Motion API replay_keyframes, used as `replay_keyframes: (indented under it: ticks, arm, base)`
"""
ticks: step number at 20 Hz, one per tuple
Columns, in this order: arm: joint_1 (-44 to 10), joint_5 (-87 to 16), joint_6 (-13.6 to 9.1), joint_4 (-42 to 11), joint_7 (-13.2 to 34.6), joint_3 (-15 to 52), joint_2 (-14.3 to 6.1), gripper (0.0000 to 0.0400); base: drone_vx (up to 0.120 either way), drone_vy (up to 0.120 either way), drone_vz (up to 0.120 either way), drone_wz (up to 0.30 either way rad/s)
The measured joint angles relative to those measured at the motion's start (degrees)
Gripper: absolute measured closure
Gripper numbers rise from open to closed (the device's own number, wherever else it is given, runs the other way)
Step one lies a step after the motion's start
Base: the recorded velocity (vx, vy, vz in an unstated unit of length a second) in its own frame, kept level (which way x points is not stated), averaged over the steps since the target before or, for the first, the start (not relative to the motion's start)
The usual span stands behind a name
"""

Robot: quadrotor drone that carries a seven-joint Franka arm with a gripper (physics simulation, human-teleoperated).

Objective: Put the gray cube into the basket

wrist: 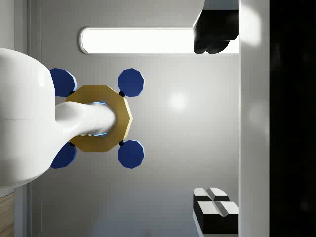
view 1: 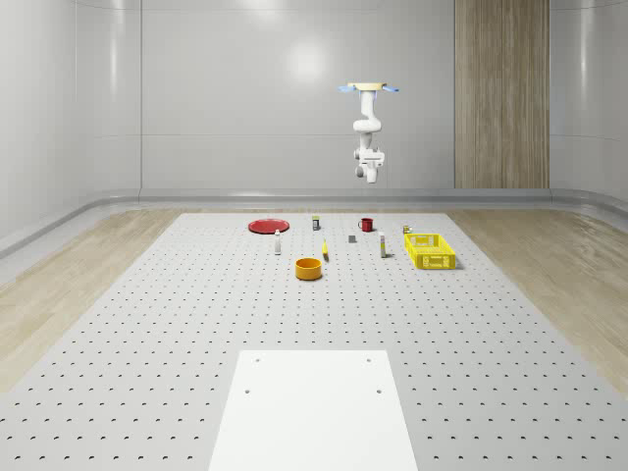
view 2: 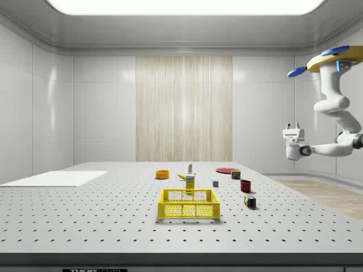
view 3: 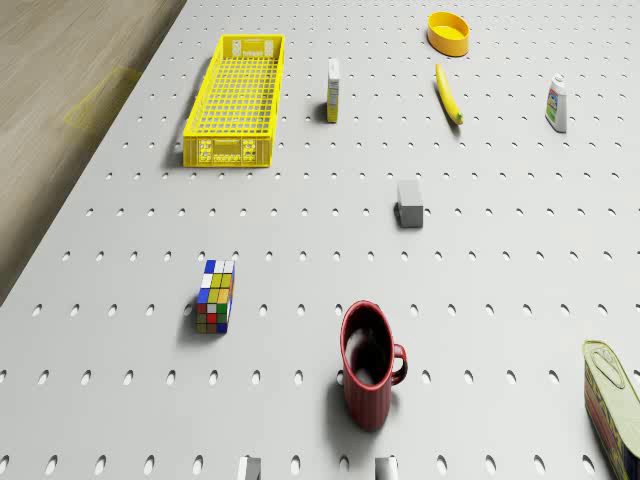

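Observation:
The small gray cube [view 3: 409,203] lies on the perforated table, between the red mug [view 3: 368,370] and the banana [view 3: 448,93]; it also shows as the gray cube [view 1: 352,237] and the gray cube [view 2: 215,183]. The yellow basket [view 3: 234,150] stands apart from it, toward the whole-scene view's right, seen also as the basket [view 1: 430,261] and the basket [view 2: 189,211]. The drone [view 1: 368,88] hovers high over the table's far end. Its arm is folded so that the gripper [view 2: 293,126] points upward, far above the cube. The gripper [wrist: 215,121] is open and holds nothing.
A Rubik's cube [view 3: 216,296], a can [view 3: 614,400], a bottle, a yellow-and-white box, an orange bowl [view 3: 448,32] and a red plate [view 1: 266,226] stand around the cube. A white sheet [view 1: 314,407] lies at the table's near end.

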Motion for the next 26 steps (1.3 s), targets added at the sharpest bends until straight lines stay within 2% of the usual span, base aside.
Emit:
replay_keyframes:
  ticks: [6, 9, 12, 18, 26]
  arm:
    - [-0.2, 0.1, -5.6, 7.3, -0.1, 0.1, 1.4, 0.0]
    - [-0.2, 0.1, -7.7, 10.8, -0.1, 0.1, 2.7, 0.0]
    - [-0.3, 0.1, -9.3, 13.5, -0.1, 0.1, 3.7, 0.0]
    - [-0.3, 0.1, -10.7, 16.2, -0.2, 0.2, 4.7, 0.0]
    - [-0.4, 0.1, -10.9, 16.9, -0.2, 0.2, 4.9, 0.0]
  base:
    - [0.0, -0.12, 0.0, 0.0]
    - [0.013, -0.12, 0.0, 0.0]
    - [0.12, -0.12, 0.0, 0.0]
    - [0.12, -0.12, 0.0, 0.0]
    - [0.12, -0.12, 0.0, 0.0]
